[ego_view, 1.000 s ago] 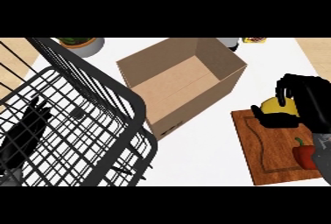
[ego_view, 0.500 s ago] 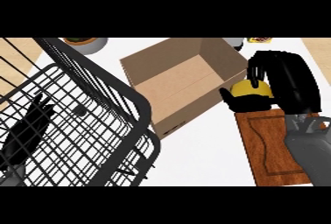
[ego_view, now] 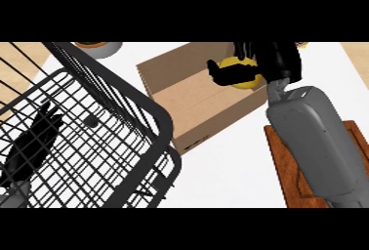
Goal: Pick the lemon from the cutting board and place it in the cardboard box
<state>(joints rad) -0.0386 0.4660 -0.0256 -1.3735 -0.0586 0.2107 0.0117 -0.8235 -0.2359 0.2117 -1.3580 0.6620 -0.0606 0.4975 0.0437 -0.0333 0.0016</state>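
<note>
My right hand is curled round the yellow lemon, which shows below the fingers. Hand and lemon hang over the open cardboard box near its far right corner. The grey right forearm runs down across the wooden cutting board at the right and hides most of it. My left hand rests behind the black wire basket at the left, its fingers straight.
A black wire basket fills the left side, its rim close to the box's left wall. A potted plant sits at the back left. White counter shows between basket and board.
The right hand has carried the lemon off the cutting board, up and to the left, to a spot over the box. The left hand has stayed put.
</note>
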